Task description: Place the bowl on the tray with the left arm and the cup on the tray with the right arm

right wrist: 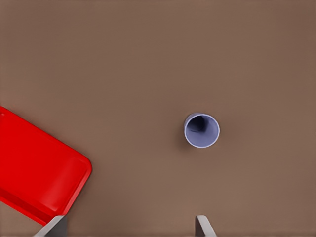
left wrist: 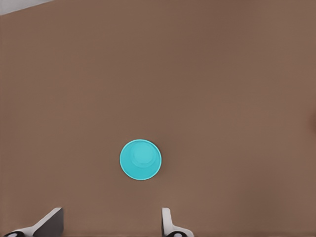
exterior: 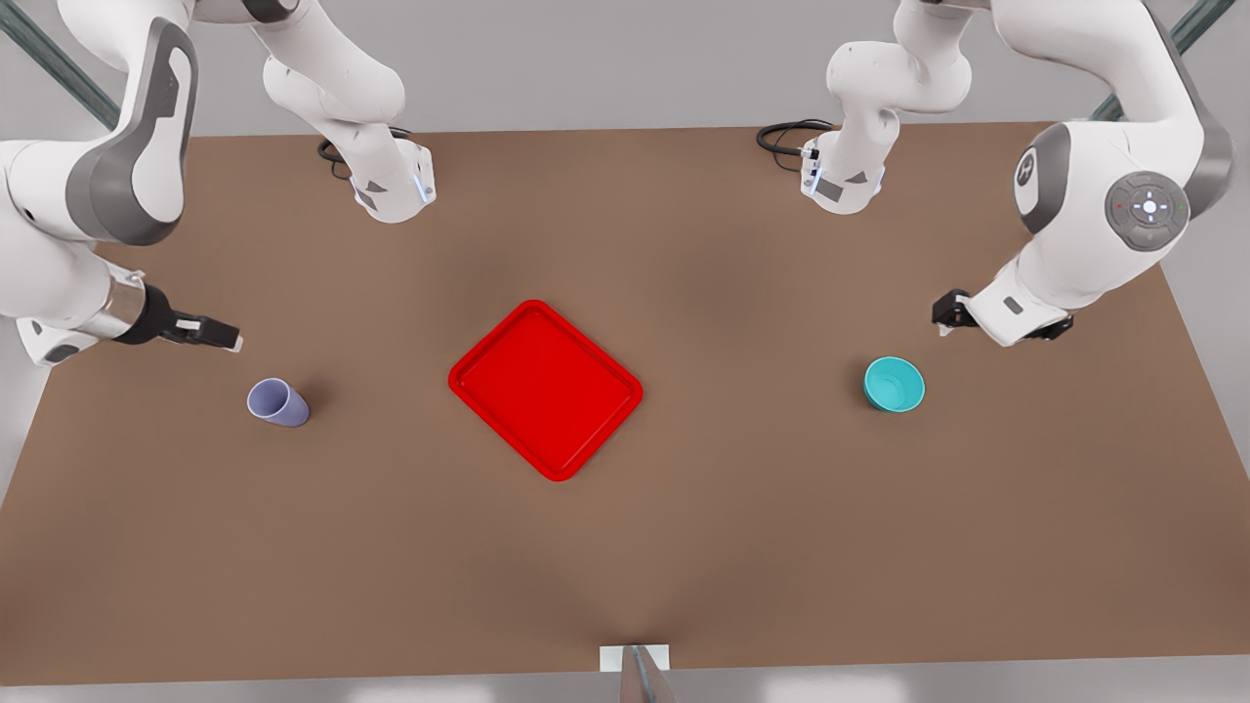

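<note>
The turquoise bowl (exterior: 894, 384) stands upright on the brown table at the front view's right. My left gripper (exterior: 945, 314) hovers just behind and above it, open; the bowl (left wrist: 140, 159) lies ahead of the spread fingers (left wrist: 166, 220). At the front view's left stands the lavender cup (exterior: 277, 402), upright. My right gripper (exterior: 220, 335) hangs behind it, off to the left, open and holding nothing. In the right wrist view the cup (right wrist: 201, 131) sits beyond the fingers (right wrist: 202, 225). The red tray (exterior: 545, 389) lies bare at mid-table, its corner (right wrist: 34, 177) pointing toward the cup but well apart from it.
Both arm bases (exterior: 391, 186) (exterior: 842, 176) stand at the table's back edge with black cables beside them. A small white fixture (exterior: 635, 662) sits at the middle of the front edge. Bare brown tabletop (exterior: 742, 508) runs between tray, cup and bowl.
</note>
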